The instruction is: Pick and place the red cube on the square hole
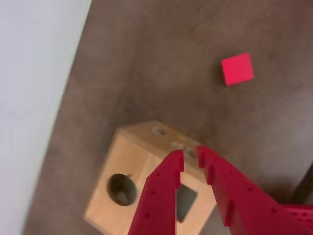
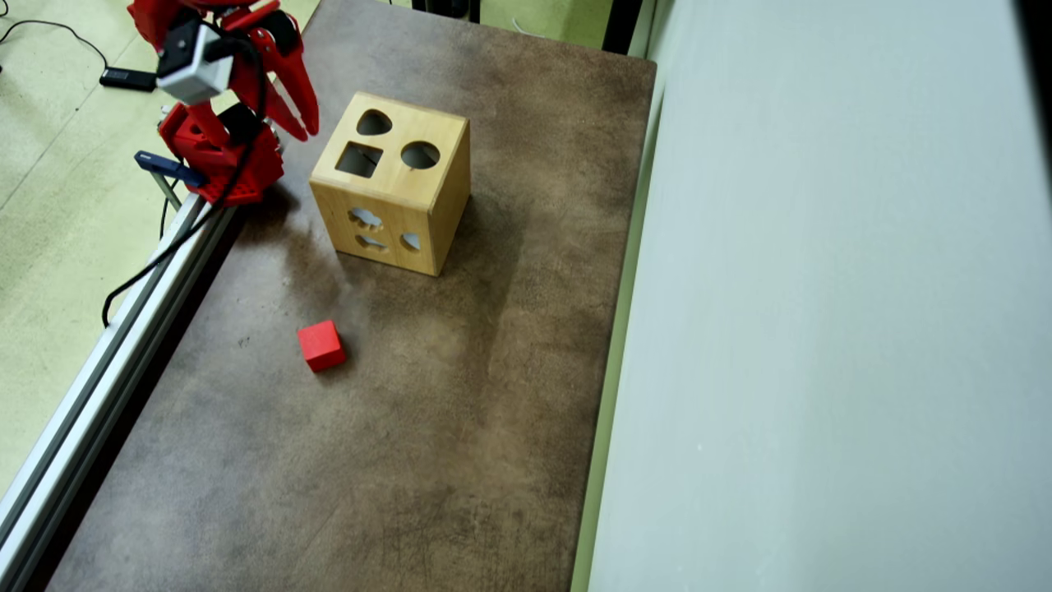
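Though parted only by a narrow gap and grasping nothing, hung as an empty claw point(image 1: 190, 154) over the top edge of the wooden box point(image 1: 132, 161), with the square hole point(image 1: 187, 200) directly beneath and half masked by the two red fingers in the wrist view. Found the red cube point(image 1: 237, 69) well apart from the tips, ahead of them and off to the right in that view, resting alone on the brown table point(image 2: 452, 411). Confirmed from overhead: claw point(image 2: 306, 131) just beside the box point(image 2: 394, 205) at its upper-left corner, cube point(image 2: 320, 345) far down-frame, past the box's near face. No long axis to speak of on a cube, but faces looked turned a little against the line of the jaws, so probably called for a swing outward, a wider opening and a slight wrist turn before descent. Hard to judge: the cube's side faces in the blurry wrist view, and the arm's upper links, cut off at the overhead frame's top edge.
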You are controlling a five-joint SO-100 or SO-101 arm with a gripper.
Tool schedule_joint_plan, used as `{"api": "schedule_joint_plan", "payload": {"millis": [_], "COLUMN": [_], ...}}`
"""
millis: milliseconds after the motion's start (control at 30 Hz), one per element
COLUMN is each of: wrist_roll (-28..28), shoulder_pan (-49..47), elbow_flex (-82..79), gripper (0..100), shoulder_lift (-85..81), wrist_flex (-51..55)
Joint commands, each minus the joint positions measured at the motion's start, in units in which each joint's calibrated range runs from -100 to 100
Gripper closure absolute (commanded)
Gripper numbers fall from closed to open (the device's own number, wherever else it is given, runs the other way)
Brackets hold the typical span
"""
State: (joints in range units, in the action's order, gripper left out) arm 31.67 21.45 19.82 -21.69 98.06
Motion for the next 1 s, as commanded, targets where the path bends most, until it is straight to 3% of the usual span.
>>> {"api": "schedule_joint_plan", "payload": {"millis": [0,300,567,967], "wrist_roll": [5.5,10.2,12.2,12.2], "shoulder_pan": [2.6,9.6,10.8,15.1], "elbow_flex": [-4.8,-16.4,-16.0,-16.9], "gripper": [95,95,94,94], "shoulder_lift": [-0.1,1.4,13.3,23.0], "wrist_flex": [-0.2,-0.2,-0.9,-21.1]}}
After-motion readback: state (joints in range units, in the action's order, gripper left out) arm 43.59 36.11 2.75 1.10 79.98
